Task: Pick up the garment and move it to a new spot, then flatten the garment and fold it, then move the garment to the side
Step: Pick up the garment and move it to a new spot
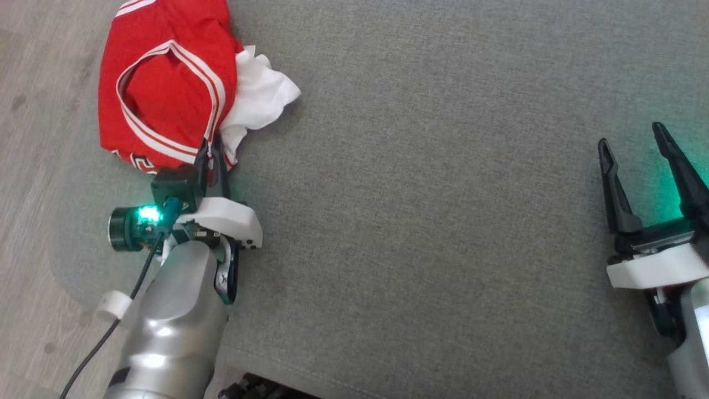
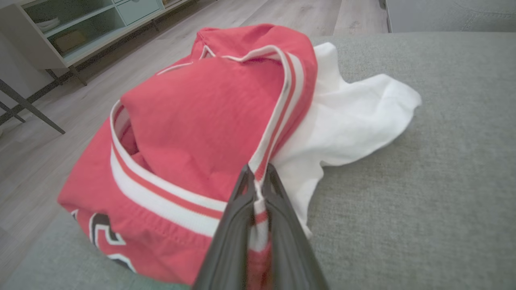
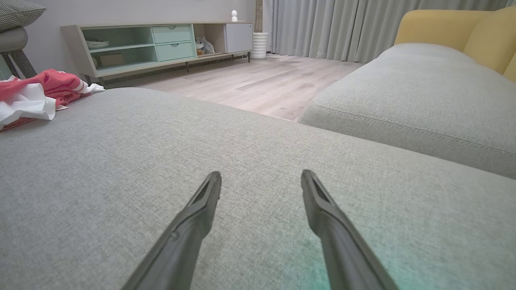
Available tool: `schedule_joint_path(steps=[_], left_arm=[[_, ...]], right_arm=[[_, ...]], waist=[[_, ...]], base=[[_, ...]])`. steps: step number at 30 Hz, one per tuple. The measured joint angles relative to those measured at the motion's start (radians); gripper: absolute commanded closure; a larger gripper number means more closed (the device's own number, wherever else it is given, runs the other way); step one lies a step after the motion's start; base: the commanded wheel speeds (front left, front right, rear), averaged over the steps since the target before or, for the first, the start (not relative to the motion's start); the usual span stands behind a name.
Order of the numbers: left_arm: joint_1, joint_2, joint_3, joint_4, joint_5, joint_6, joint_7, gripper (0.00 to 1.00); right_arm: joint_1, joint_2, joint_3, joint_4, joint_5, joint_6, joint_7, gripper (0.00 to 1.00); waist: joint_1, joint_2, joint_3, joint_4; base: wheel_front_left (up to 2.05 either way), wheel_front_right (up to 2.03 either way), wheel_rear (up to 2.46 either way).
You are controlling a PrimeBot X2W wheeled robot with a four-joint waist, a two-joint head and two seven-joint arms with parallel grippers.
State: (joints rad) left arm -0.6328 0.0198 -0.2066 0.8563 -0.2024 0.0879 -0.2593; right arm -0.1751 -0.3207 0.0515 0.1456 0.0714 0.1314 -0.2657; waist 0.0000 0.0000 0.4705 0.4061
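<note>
Grey cushion [image 2: 423,181] holds the red garment [image 2: 193,133], wood floor [image 2: 282,12] and sideboard [image 2: 133,12] beyond.

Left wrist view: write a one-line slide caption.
Left gripper shut on the striped trim of a crumpled red jersey lying on a grey cushion.

Seat cushion [image 1: 421,221]: carries all items. Garment [image 1: 160,83]: bunched at the cushion's far left corner, beside the edge. Left hand [image 1: 210,152]: at the garment's near edge, fingers pinching its trim band. Right hand [image 1: 631,134]: at the cushion's right side, well apart from the garment, above bare upholstery. Floor [image 1: 27,166]: left of the cushion. Cabinet [image 3: 161,44]: beyond the floor, behind the garment. Second seat [image 3: 423,92]: across a strip of floor.
</note>
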Motion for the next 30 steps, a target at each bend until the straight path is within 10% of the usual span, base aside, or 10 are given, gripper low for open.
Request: schedule_joint_path(steps=[15, 30], left_arm=[[-0.035, 0.066, 0.029, -0.450, 0.054, -0.106, 0.002, 1.00], [-0.329, 0.131, -0.073, -0.751, -0.024, -0.211, 0.203, 1.00]], right_arm=[[-0.016, 0.119, 0.014, 0.065, 0.005, 0.000, 0.006, 0.00], [0.013, 0.254, 0.003, -0.002, 0.017, 0.000, 0.006, 0.00]], waist=[[-0.0001, 0.0000, -0.115, -0.088], [-0.0002, 0.0000, -0.261, -0.467]], base=[[0.00, 0.00, 0.00], [0.00, 0.00, 0.00]])
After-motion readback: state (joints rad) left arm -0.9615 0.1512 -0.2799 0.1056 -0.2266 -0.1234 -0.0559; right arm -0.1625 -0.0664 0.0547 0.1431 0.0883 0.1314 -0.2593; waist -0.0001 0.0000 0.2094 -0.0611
